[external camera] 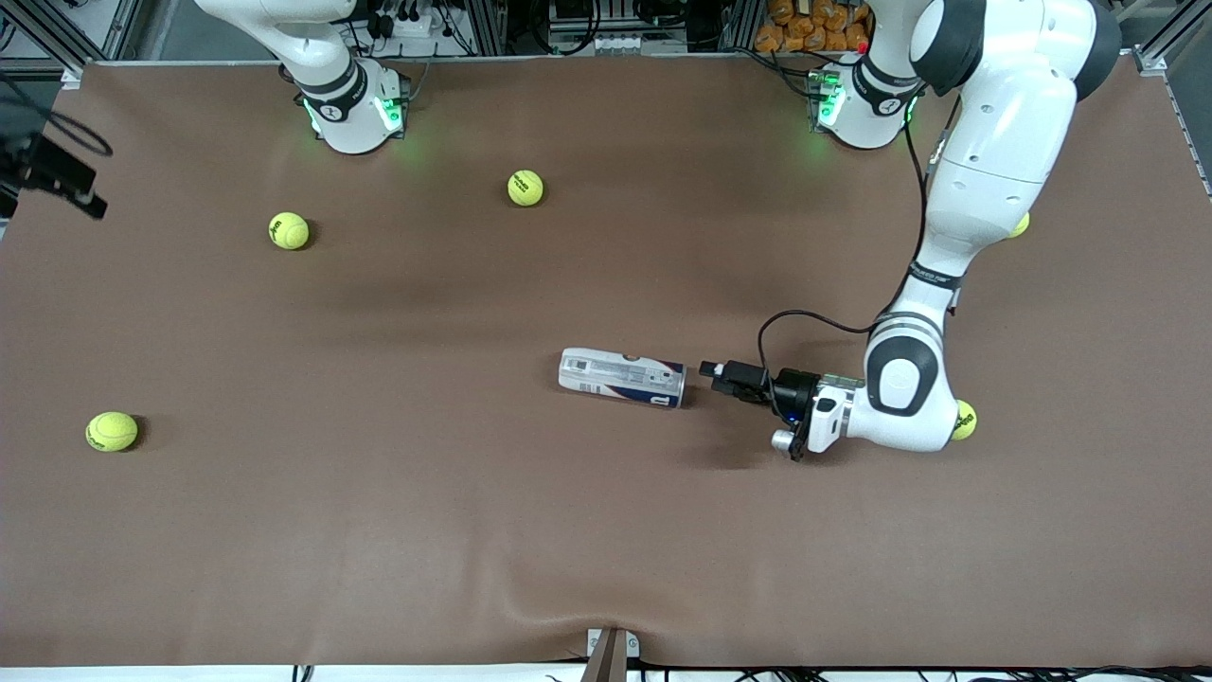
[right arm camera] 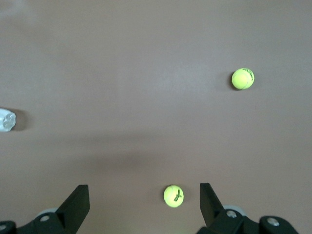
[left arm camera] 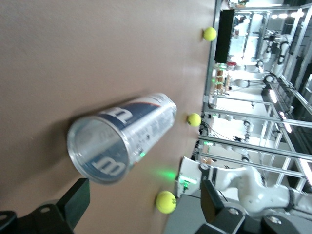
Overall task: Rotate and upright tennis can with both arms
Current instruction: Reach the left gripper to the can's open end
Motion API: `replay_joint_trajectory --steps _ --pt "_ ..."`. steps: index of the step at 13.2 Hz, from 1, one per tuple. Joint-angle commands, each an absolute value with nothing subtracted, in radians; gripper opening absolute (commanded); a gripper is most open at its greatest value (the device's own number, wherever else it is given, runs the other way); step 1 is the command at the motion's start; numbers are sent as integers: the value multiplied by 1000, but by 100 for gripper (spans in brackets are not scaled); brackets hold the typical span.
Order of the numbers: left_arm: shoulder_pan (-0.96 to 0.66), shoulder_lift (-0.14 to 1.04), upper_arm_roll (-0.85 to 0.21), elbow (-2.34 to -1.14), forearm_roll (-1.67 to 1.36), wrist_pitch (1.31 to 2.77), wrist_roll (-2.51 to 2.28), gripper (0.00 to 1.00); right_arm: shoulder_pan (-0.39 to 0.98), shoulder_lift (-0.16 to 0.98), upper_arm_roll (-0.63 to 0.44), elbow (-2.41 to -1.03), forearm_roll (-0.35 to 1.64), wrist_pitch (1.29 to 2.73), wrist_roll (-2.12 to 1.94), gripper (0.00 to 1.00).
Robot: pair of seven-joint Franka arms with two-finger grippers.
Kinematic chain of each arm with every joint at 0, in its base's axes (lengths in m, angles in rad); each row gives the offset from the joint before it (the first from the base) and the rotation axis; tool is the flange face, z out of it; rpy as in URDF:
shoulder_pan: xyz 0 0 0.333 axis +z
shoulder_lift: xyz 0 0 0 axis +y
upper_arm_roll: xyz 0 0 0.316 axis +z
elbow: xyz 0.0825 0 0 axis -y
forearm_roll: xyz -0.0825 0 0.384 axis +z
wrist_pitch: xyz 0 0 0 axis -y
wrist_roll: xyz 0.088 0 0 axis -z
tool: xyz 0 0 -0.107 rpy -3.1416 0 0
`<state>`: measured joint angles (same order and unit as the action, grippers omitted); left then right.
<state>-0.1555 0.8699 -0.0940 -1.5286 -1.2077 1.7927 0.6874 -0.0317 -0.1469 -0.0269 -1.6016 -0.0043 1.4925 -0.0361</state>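
Observation:
The tennis can (external camera: 621,377) lies on its side on the brown table mat, mid-table. My left gripper (external camera: 715,376) is low over the mat just off the can's end toward the left arm's end of the table, a small gap apart, open and empty. In the left wrist view the can (left arm camera: 122,136) shows its round blue-logo end toward the open left gripper (left arm camera: 144,204), outside the jaws. My right gripper (right arm camera: 144,202) is open and empty, high over the mat; it is at the left edge of the front view. A white bit of the can (right arm camera: 7,120) shows at the right wrist view's left edge.
Yellow-green tennis balls lie scattered: one (external camera: 525,188) and one (external camera: 289,230) near the right arm's base, one (external camera: 112,431) at the right arm's end. Two more (external camera: 964,420) (external camera: 1019,225) are partly hidden by the left arm. My black right gripper overhangs the table's edge.

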Motion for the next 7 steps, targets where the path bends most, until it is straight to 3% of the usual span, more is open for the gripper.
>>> replay_joint_trajectory --steps 1,4,7 --pt "-173 885 -95 -1513 -1271 1809 709 100 -20 -193 -23 -1649 14 1474 -48 100" --pt "-190 902 -95 -1509 -1276 1845 709 100 -5 -192 -25 -1646 14 1470 -46 100" --pt "-216 911 -95 -1503 -1313 1859 709 87 -6 -192 -26 -1640 14 1447 -48 100"
